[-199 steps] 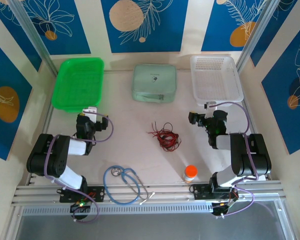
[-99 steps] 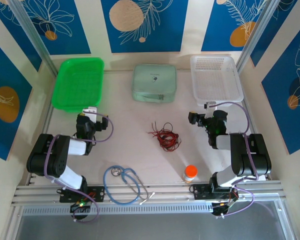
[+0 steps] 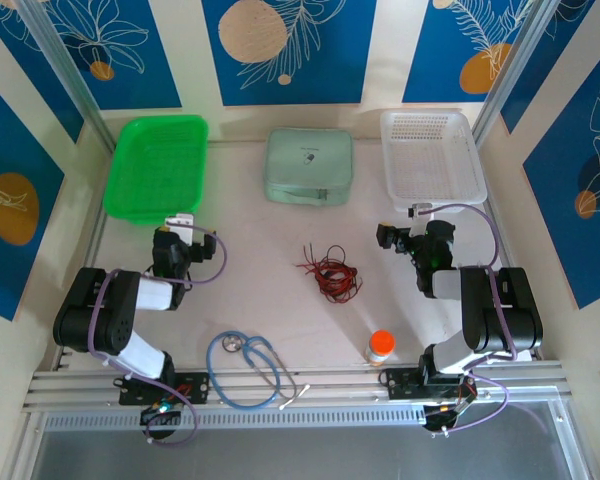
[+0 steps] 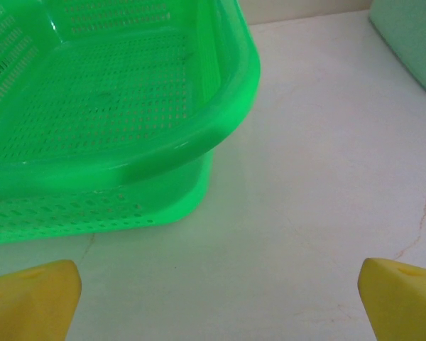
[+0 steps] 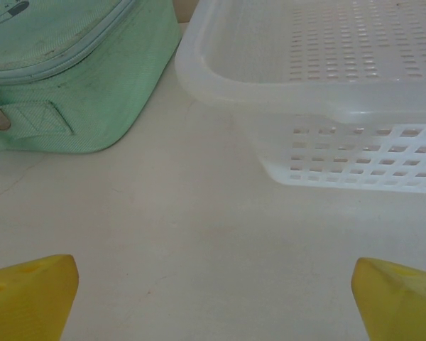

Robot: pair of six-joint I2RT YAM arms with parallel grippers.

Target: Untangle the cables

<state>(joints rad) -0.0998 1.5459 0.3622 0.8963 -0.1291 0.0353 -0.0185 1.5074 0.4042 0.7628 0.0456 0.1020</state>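
– at the bottom corners of the left wrist view i see the two yellow fingertips (image 4: 30, 297) of the left gripper (image 4: 213, 302), spread wide with only bare table (image 4: 305, 177) between them. it has hold of nothing.

– and past the fingers?

– the green basket (image 4: 128, 106) sits up and to the left of that view, its rounded corner nearest my fingers, apart from them.

– the other side?

– same posture. the right gripper (image 5: 213, 302) has its jaws wide apart, the yellow tips at the bottom corners, nothing gripped. beyond it, upper right, i get the white basket (image 5: 326, 71); upper left, the mint-green zip case (image 5: 64, 71), the two just beside each other.

– where are the cables?

– in the overhead view the cables (image 3: 328, 272) lie in one loose bundle of dark red and black loops at the middle of the frame, on the table, between the two arms and well apart from both grippers. the case is above them near the back wall.

– anything else down there?

– a light-blue stethoscope (image 3: 248, 365) at lower centre-left, and a small bottle with an orange cap (image 3: 380, 345) at lower right of the tangle, near the right arm's base.
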